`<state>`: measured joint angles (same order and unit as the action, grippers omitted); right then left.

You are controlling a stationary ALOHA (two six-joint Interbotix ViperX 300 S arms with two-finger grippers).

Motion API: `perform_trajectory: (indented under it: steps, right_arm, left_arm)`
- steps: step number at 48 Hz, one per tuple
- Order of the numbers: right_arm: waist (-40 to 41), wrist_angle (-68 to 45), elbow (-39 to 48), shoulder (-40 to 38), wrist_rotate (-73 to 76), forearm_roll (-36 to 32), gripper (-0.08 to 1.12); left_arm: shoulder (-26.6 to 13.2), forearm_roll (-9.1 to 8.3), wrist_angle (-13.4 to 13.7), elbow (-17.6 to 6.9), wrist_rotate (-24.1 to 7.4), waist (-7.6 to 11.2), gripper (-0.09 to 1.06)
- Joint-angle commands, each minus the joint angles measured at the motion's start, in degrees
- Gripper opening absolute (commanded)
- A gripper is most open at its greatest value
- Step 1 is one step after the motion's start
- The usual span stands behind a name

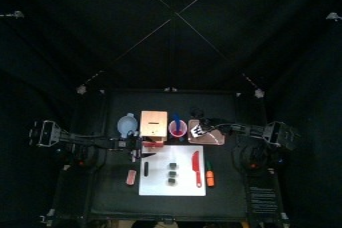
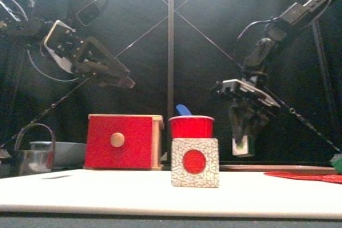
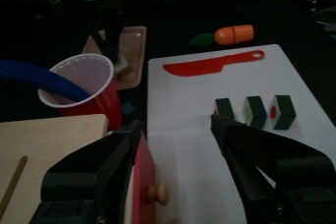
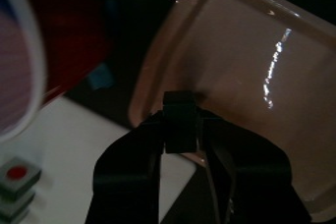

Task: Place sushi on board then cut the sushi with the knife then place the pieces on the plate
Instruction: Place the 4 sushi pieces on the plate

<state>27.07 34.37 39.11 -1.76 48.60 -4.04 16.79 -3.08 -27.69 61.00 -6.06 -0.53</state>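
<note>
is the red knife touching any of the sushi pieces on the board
Apart. The left wrist view shows bare white board between the red knife and the three sushi pieces.

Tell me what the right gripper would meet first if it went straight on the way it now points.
Most likely the pink tray, directly ahead of the right gripper; depth is unclear, but it looks near.

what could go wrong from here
The right gripper has its jaws shut on a green sushi piece above the flat pink tray, so the piece may slip or fall. The red plastic cup holding a blue toy knife stands close beside it and could get knocked over.
</note>
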Motion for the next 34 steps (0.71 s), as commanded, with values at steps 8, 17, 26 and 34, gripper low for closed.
perform_trajectory:
  steps: [8,17,26,34]
  right_arm:
    - [-0.4,-2.9,-1.3,-0.4,7.8,-7.2,0.64]
    - [-0.9,-2.9,-1.0,-1.0,7.9,-7.0,0.83]
    - [-3.5,-0.4,-0.8,-10.3,6.9,-7.6,0.83]
    - [-25.0,-7.9,-1.1,-11.5,-2.2,-8.5,0.83]
  left_arm:
    - [0.3,-0.53,-0.6,0.0,-0.1,0.35,0.92]
    - [0.4,-0.26,-0.6,0.2,0.1,0.88,0.92]
    - [0.4,0.44,-0.6,0.1,0.2,1.32,0.92]
    - [0.4,1.58,-0.6,-0.3,0.2,1.32,0.92]
